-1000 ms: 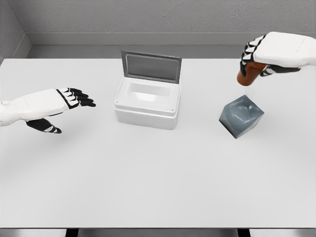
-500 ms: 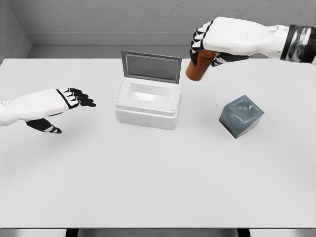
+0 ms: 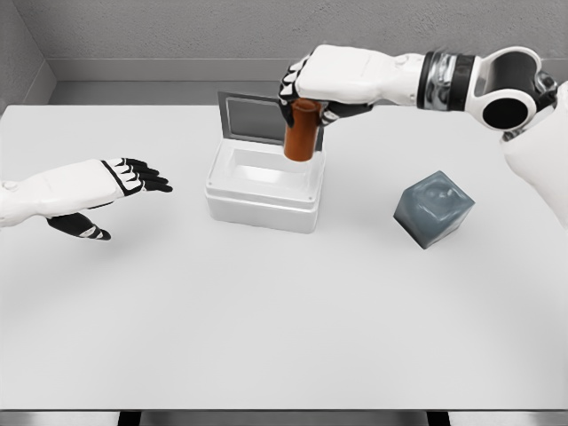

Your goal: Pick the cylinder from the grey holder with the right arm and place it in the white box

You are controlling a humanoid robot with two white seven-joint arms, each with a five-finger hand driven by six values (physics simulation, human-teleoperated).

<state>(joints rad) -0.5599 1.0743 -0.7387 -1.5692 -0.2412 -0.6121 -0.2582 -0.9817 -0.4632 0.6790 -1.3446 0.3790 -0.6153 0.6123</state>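
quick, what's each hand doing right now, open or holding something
Left hand: open, fingers extended, holding nothing, above the table's left side.
Right hand: shut on the brown-orange cylinder, held over the open white box.

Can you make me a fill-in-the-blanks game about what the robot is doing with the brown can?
1. The cylinder is held by the robot's ____ hand.
2. The cylinder hangs above the ____ box.
3. The box's lid is ____.
4. The holder on the table is the colour ____.

Missing words: right; white; open; grey.

The left hand rests apart, fingers spread.
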